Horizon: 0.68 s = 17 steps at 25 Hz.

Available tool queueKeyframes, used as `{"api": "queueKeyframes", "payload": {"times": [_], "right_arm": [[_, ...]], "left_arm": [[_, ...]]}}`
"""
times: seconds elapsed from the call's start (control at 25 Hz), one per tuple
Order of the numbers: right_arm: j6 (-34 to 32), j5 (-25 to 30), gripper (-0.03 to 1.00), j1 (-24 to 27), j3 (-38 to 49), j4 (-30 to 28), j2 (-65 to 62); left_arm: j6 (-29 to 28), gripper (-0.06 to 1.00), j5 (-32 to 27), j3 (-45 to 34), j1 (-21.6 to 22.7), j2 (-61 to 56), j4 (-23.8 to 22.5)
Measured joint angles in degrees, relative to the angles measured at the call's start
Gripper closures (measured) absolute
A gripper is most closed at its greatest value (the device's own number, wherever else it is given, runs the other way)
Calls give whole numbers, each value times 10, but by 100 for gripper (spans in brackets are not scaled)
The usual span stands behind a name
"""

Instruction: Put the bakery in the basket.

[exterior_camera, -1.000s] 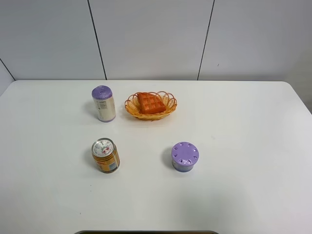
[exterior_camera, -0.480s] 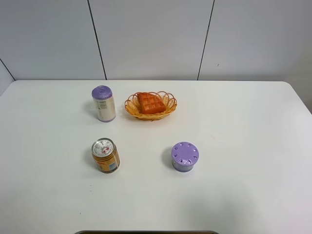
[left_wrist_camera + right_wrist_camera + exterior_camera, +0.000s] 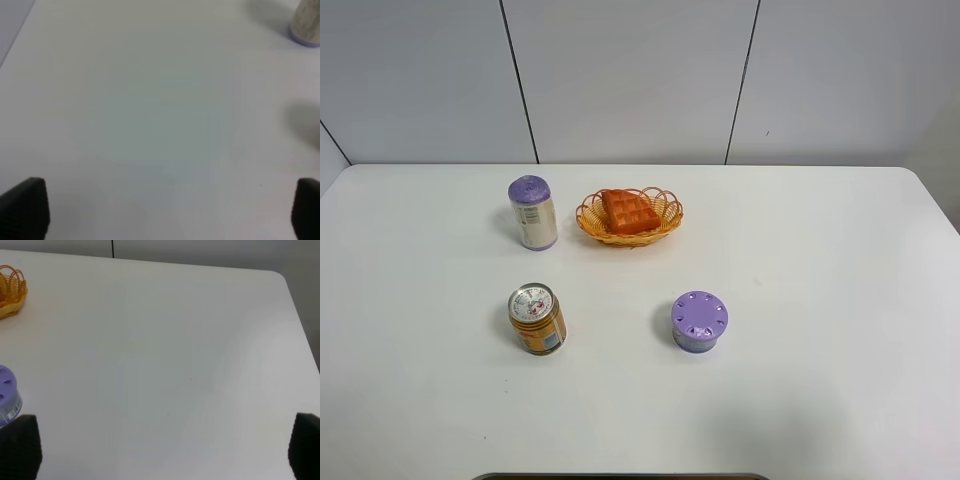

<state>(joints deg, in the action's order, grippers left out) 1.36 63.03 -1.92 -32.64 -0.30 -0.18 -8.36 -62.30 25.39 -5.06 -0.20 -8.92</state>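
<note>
The orange-brown waffle wedge, the bakery [image 3: 628,210], lies inside the orange-yellow wicker basket [image 3: 664,222] at the back middle of the white table. A bit of the basket's looped rim also shows in the right wrist view [image 3: 11,290]. Neither arm shows in the exterior high view. My left gripper [image 3: 165,207] is open and empty over bare table, with its dark fingertips [image 3: 25,205] wide apart. My right gripper [image 3: 162,447] is open and empty too, fingertips [image 3: 20,445] wide apart, near the purple container.
A purple-capped white can [image 3: 532,212] stands left of the basket; its base shows in the left wrist view [image 3: 306,22]. An orange can [image 3: 537,318] stands front left. A purple round lidded container [image 3: 699,321] stands front middle, also in the right wrist view [image 3: 7,395].
</note>
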Motion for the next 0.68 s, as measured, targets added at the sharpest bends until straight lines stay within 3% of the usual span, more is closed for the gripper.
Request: {"api": "queueKeyframes", "payload": {"times": [0.68], "right_arm": [[0, 0, -3, 0, 0, 3, 0]], "left_arm": [[0, -4, 0, 0, 0, 0, 0]]}}
